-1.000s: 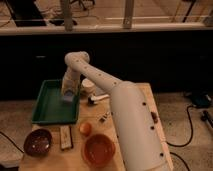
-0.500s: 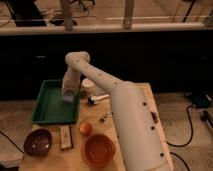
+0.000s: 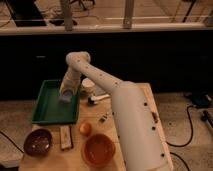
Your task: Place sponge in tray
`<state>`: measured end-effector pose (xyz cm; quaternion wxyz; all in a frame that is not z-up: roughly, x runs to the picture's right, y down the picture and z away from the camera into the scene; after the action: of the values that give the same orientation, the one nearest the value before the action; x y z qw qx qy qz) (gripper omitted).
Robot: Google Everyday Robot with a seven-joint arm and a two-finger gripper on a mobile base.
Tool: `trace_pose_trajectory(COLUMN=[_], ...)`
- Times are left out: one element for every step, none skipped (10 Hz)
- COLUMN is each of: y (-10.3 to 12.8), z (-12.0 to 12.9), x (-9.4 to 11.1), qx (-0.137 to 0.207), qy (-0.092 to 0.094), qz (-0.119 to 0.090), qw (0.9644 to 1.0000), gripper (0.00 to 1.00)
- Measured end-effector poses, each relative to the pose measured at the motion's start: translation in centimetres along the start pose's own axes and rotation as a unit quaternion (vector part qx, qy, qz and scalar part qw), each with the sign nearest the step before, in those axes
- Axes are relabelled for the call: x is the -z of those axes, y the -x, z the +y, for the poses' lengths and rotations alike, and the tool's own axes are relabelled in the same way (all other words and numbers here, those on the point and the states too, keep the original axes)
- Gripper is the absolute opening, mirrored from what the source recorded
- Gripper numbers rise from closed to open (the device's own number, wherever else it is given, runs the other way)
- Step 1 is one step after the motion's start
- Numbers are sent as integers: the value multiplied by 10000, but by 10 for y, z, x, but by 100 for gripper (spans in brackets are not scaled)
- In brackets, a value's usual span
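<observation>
The gripper (image 3: pixel 66 95) hangs over the green tray's (image 3: pixel 44 110) right side, clasping the light-blue sponge (image 3: pixel 65 98).

The tray (image 3: pixel 47 107) sits at the table's (image 3: pixel 145 97) 10 o'clock corner. The gripper (image 3: pixel 66 96) hangs over the tray's 3 o'clock edge with the sponge (image 3: pixel 65 98) at its tip. At the tray's 6 o'clock lie 2 bowls (image 3: pixel 38 141) (image 3: pixel 98 149), a block (image 3: pixel 65 137) between them.
</observation>
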<state>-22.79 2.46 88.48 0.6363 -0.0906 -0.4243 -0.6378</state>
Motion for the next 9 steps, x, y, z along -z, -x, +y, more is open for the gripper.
trace_pose_trajectory(y=[0, 0, 0, 1, 1, 1, 1, 1, 1], z=[0, -1, -1, -1, -2, -2, -2, -2, -2], x=[0, 0, 0, 0, 0, 1, 1, 2, 2], qx=[11, 20, 27, 41, 51, 64, 72, 79, 88], qy=[-25, -51, -72, -88, -103, -112, -117, -120, -124], qz=[-2, -3, -6, -14, -17, -23, -28, -31, -36], qw=[10000, 10000, 10000, 10000, 9999, 9999, 9999, 9999, 9999], gripper=[80, 80, 80, 80, 80, 80, 80, 80, 80])
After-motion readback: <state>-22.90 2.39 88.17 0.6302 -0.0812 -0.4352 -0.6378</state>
